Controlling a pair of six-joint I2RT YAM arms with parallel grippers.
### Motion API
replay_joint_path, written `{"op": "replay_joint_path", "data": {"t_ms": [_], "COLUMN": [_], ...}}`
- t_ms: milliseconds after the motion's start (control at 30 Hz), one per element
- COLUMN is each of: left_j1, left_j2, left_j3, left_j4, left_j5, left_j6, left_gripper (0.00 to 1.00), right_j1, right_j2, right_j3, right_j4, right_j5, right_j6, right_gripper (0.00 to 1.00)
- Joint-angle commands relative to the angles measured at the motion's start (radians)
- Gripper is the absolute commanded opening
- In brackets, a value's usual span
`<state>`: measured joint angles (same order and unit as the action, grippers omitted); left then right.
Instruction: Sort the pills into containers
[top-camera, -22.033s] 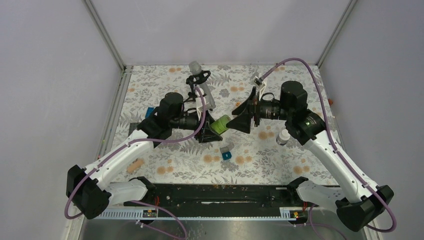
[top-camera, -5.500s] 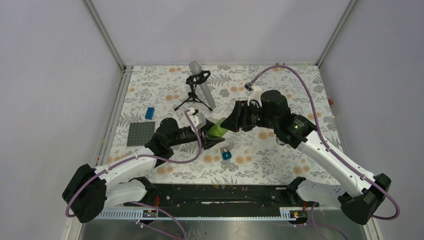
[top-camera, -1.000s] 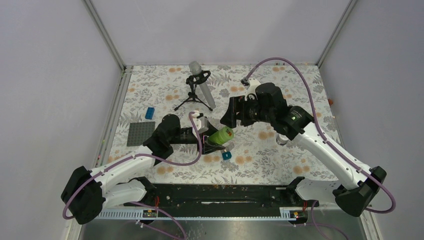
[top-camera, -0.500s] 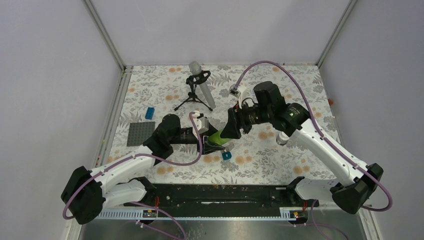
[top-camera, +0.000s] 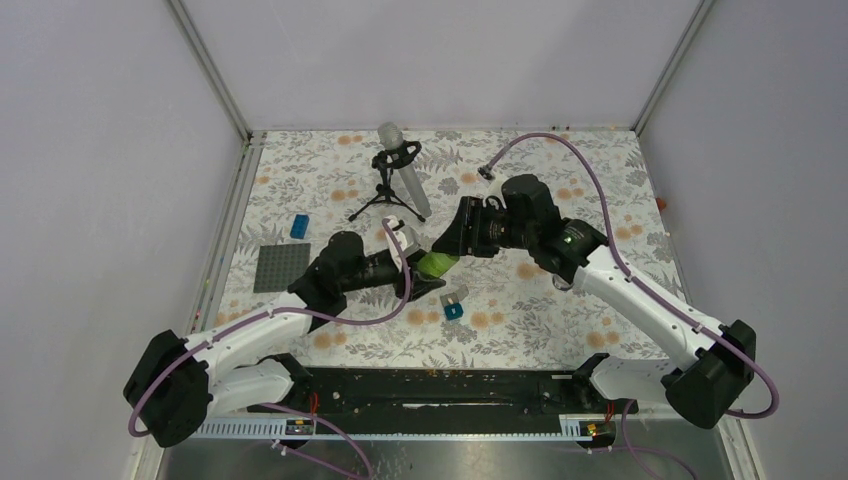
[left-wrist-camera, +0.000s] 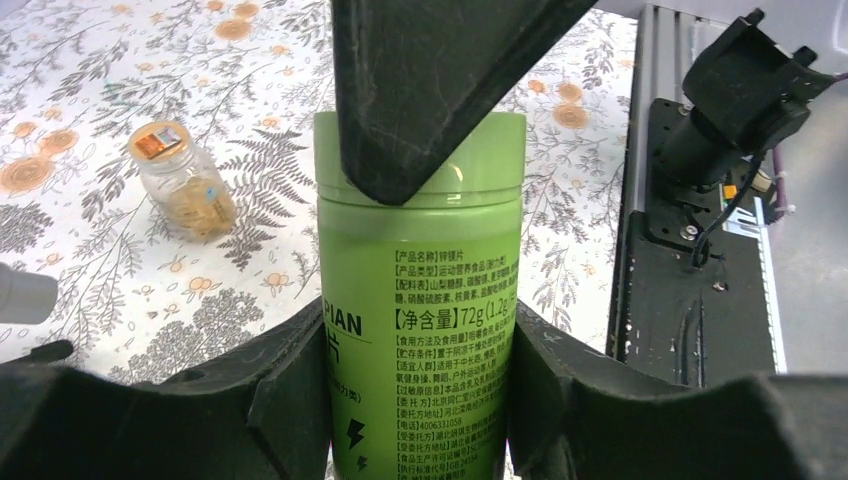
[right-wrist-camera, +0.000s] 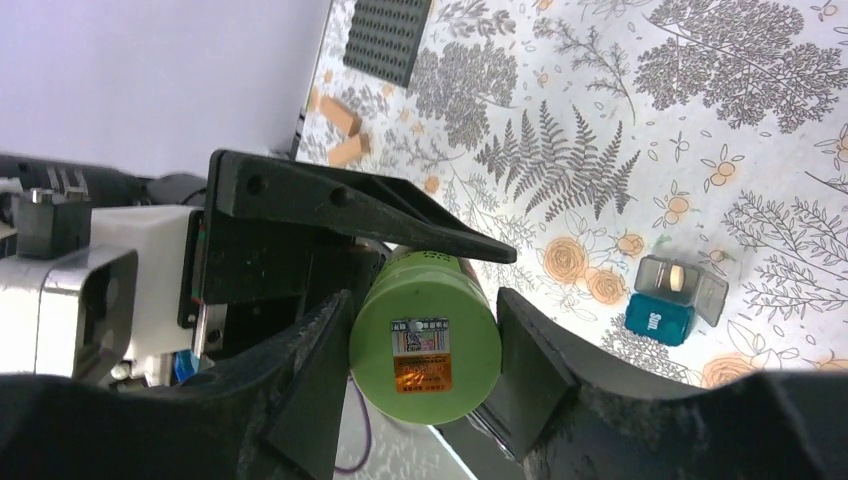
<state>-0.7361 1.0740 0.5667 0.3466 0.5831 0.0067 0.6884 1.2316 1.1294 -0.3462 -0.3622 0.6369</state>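
The floral-patterned tabletop (top-camera: 560, 310) fills my overhead view, both arms reaching in from its near edge to meet over the middle. A grey microphone on a black tripod (top-camera: 400, 175) stands toward the far edge, left of centre. A dark grey studded baseplate (top-camera: 281, 267) lies flat by the left edge.

Over the middle, the left gripper (top-camera: 405, 263) is clamped on the body of the green cylindrical plastic bottle (left-wrist-camera: 420, 300), a finger pressed against each side. The bottle is tipped, cap end toward the right arm. The right gripper (right-wrist-camera: 425, 340) is closed on that cap, its fingers against both sides.

A small clear glass jar with tan contents (left-wrist-camera: 185, 185) stands upright toward the right edge. A small blue pill box with a clear lid (right-wrist-camera: 665, 300) lies just nearward of the bottle. A small blue brick (top-camera: 299, 226) sits beyond the baseplate.
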Motion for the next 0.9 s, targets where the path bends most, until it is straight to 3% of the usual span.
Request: {"op": "replay_joint_path", "data": {"t_ms": [0,67,100,167,267,400,567,667,767,867], "left_j1": [-0.01,-0.011,-0.01,-0.01,-0.01,-0.01,-0.01,-0.01,-0.012,-0.013], "left_j2": [-0.025,-0.025,-0.026,-0.027,-0.032,-0.027,-0.011,-0.004,0.002,0.007], "left_j3": [0.014,0.009,0.005,0.004,0.016,0.05,0.073,0.08,0.085,0.088], "left_j4": [0.201,0.198,0.197,0.188,0.148,0.09,0.081,0.08,0.08,0.077], "left_j5": [-0.054,-0.032,-0.015,0.031,0.118,0.223,0.298,0.307,0.312,0.316], "left_j6": [-0.002,-0.002,-0.002,-0.002,0.018,0.043,0.032,0.031,0.031,0.031], "left_gripper": [0.0,0.0,0.0,0.0,0.0,0.0,0.0,0.0,0.0,0.0], "right_j1": [-0.002,-0.006,-0.01,-0.019,-0.024,-0.025,-0.025,-0.025,-0.024,-0.024], "right_j2": [-0.011,-0.028,-0.042,-0.08,-0.107,-0.1,-0.107,-0.089,-0.066,-0.064], "right_j3": [-0.021,0.007,0.014,0.013,0.018,0.052,0.058,0.073,0.082,0.066], "right_j4": [0.071,0.058,0.056,0.063,0.026,-0.125,-0.218,-0.236,-0.211,-0.135], "right_j5": [0.209,0.167,0.146,0.078,-0.113,-0.344,-0.396,-0.341,-0.294,-0.232], "right_j6": [0.131,0.041,-0.008,-0.127,-0.327,-0.518,-0.627,-0.626,-0.579,-0.511], "right_gripper": [0.34,0.7,0.81,0.92,0.97,0.95,0.9,0.77,0.52,0.43]}}
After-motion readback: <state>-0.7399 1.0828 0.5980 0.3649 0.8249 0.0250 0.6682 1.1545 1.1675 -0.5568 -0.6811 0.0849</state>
